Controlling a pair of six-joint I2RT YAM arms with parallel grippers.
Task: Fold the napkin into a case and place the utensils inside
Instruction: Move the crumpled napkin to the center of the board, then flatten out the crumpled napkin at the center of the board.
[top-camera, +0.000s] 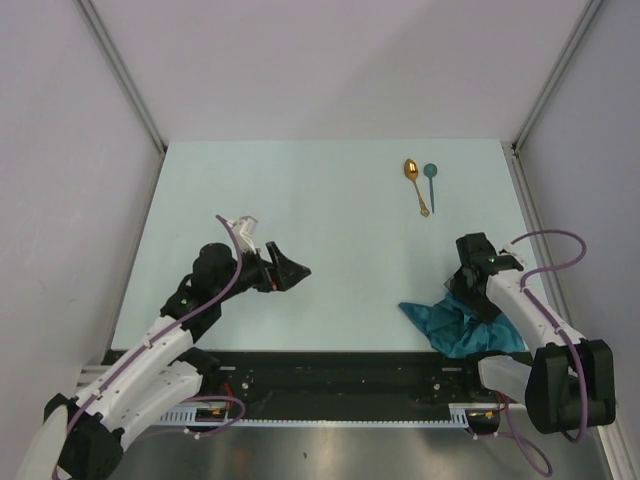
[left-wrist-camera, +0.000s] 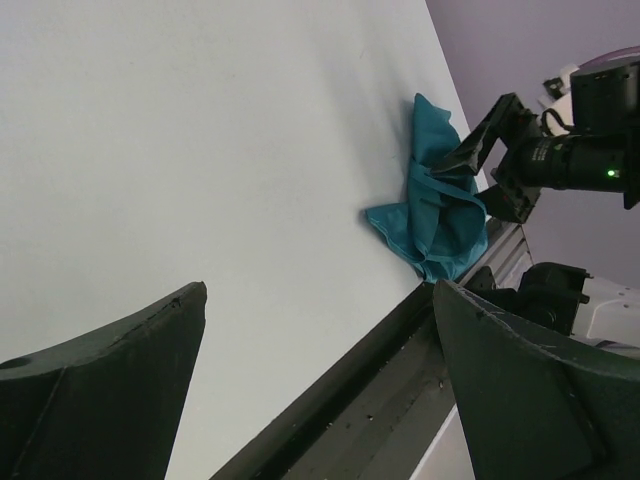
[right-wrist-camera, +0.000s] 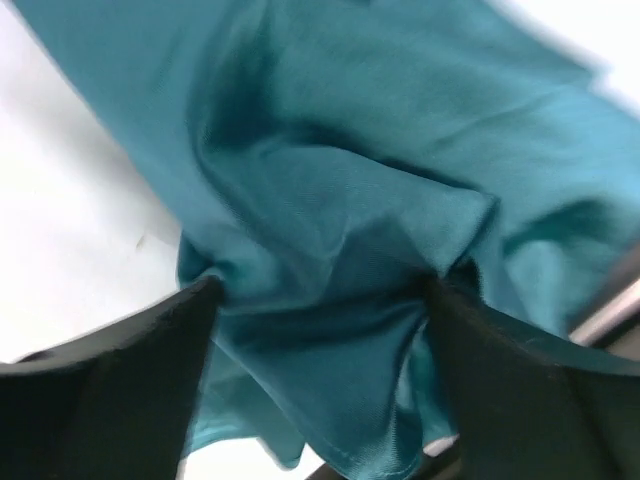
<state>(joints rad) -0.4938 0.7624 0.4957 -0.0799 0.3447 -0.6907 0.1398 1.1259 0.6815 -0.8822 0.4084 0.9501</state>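
The crumpled teal napkin lies at the lower right of the top view, on the near edge of the table, not yet folded. The right gripper stands directly over it, jaws spread wide with bunched cloth between the fingers; the left gripper, centre left, is fully spread and holds nothing. The gold spoon and teal spoon lie side by side at the upper right, well apart from the napkin.

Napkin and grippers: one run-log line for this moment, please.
napkin: crumpled, near-right edge | right gripper: open, on napkin | left gripper: open, empty
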